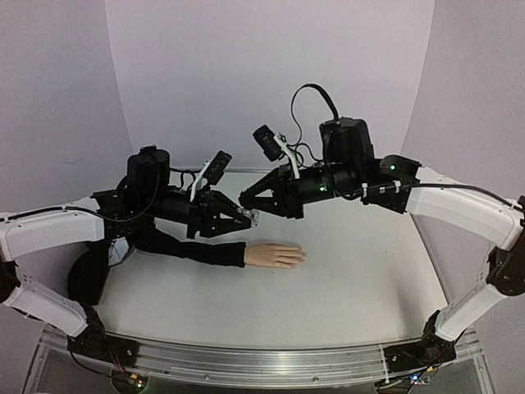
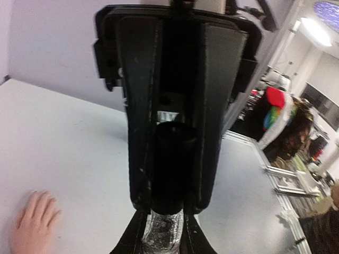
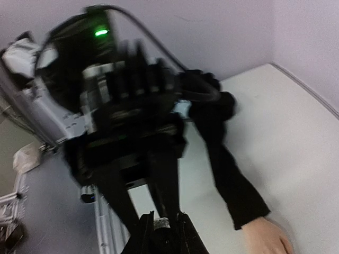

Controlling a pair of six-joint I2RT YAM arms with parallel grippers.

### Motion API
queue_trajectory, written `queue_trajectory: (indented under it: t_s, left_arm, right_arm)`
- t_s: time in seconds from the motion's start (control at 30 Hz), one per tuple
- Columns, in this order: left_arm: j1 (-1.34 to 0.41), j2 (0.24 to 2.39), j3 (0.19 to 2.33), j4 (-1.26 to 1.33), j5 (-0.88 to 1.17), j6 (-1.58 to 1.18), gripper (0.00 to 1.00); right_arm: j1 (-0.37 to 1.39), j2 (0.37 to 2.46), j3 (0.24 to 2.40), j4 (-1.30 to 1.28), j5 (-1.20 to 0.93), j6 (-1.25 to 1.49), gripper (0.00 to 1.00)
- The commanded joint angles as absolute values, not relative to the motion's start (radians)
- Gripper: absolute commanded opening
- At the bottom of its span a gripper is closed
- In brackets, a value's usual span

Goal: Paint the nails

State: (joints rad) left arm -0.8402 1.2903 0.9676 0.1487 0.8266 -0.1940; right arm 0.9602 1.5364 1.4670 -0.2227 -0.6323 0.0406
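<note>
A pale mannequin hand (image 1: pixel 275 255) lies flat on the white table, coming out of a long black sleeve (image 1: pixel 189 246). Its nails are too small to make out. Just above the wrist, my two grippers meet tip to tip. My left gripper (image 1: pixel 244 217) is shut on a small glittery polish bottle (image 2: pixel 163 235). The bottle's black cap (image 2: pixel 172 164) points away from it. My right gripper (image 1: pixel 244 201) is shut on that cap, its fingers (image 2: pixel 212 132) on both sides of it. In the right wrist view the cap sits between my own fingers (image 3: pixel 141 233), and the hand (image 3: pixel 267 235) is at the lower right.
The white table (image 1: pixel 361 271) is backed by pale purple walls. A metal rail (image 1: pixel 262 357) runs along the near edge, where both arm bases are bolted. Past the table's right side, the left wrist view shows a cluttered room (image 2: pixel 286 121).
</note>
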Motion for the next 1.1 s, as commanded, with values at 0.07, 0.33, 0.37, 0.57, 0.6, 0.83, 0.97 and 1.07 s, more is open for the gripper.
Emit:
queue_trajectory:
  t_s: [0.07, 0.33, 0.37, 0.57, 0.6, 0.83, 0.97, 1.07]
  left_arm:
    - [-0.807, 1.222, 1.041, 0.158, 0.957, -0.138, 0.00]
    - [-0.824, 1.301, 1.081, 0.078, 0.176, -0.122, 0.00]
    - [-0.832, 1.318, 1.102, 0.066, 0.136, -0.117, 0.00]
    - [-0.946, 1.379, 1.112, 0.114, -0.048, -0.047, 0.00]
    - [-0.953, 1.388, 1.120, 0.116, -0.059, -0.049, 0.00]
    - [-0.991, 1.433, 1.150, 0.129, -0.098, -0.060, 0.00]
    - [-0.999, 1.439, 1.155, 0.129, -0.102, -0.064, 0.00]
    - [-1.003, 1.438, 1.153, 0.136, -0.095, -0.069, 0.00]
  right_arm:
    - [0.955, 1.486, 1.390, -0.215, -0.724, -0.014, 0.02]
    - [0.933, 1.413, 1.363, -0.187, -0.165, 0.217, 0.57]
    - [0.933, 1.417, 1.369, -0.188, -0.142, 0.241, 0.58]
    - [0.956, 1.487, 1.463, -0.214, -0.031, 0.352, 0.59]
    - [0.964, 1.506, 1.488, -0.226, -0.020, 0.348, 0.57]
    - [0.983, 1.586, 1.582, -0.283, 0.049, 0.386, 0.43]
    - [0.987, 1.617, 1.613, -0.302, 0.053, 0.395, 0.42]
    - [0.988, 1.644, 1.638, -0.316, 0.051, 0.407, 0.41]
